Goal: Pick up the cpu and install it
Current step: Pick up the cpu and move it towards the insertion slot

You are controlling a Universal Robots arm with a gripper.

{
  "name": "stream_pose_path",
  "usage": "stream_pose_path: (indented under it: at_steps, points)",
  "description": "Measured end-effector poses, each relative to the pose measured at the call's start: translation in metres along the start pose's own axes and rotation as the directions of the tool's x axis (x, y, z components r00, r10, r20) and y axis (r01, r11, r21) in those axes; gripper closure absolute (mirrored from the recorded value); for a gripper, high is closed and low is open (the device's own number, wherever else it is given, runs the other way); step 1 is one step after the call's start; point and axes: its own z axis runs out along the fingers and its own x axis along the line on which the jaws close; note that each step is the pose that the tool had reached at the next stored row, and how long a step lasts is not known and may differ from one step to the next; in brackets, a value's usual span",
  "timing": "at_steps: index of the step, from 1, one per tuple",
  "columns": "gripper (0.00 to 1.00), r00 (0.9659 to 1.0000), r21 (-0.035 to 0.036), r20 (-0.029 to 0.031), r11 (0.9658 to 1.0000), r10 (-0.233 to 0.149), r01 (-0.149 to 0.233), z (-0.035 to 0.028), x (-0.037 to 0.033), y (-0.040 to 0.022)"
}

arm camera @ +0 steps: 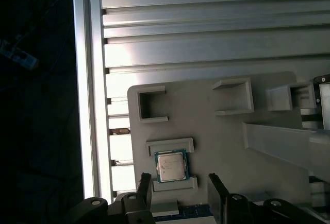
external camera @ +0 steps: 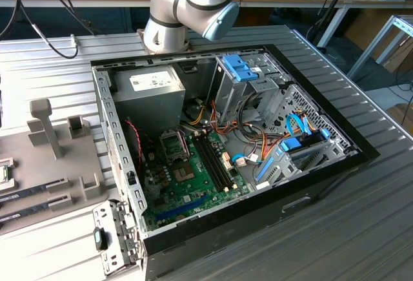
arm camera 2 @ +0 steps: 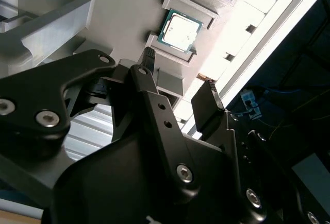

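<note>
The cpu (arm camera: 170, 165) lies flat, metal top up, in a shallow pocket of a grey fixture plate (arm camera: 221, 141). Two low grey brackets on the plate hold it, one along each of two opposite edges. The plate rests on a ribbed aluminium bench (arm camera: 206, 28) and also carries several empty bracket pockets and a taller ramp-shaped block.

In the second wrist view the claw (arm camera 2: 179, 68) hangs above the plate close to the cpu and is not touching it. It is half open, with nothing between its black fingers (arm camera 2: 208, 105), and the gap between them is wider than the chip. In the first wrist view the two fingertips stand to either side of the cpu's pocket, clear of the brackets.

In the exterior view the robot arm (external camera: 187, 3) rises from the far side of the bench. An open computer case (external camera: 303, 184) lies on its side in the middle of the scene. Inside it, the green motherboard (external camera: 187, 181) faces up in the case floor, with a grey power supply (external camera: 145, 93) at the far end. The fixture plate is on the bench at the exterior view's left, beside the case.
</note>
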Motion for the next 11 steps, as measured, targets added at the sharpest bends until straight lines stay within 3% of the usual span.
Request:
stream_pose_path:
  at_steps: [11]
  points:
    - [0.44,1.0000,0.0000,0.0000,1.0000,0.000,0.000,0.0028,0.0001,-0.0001]
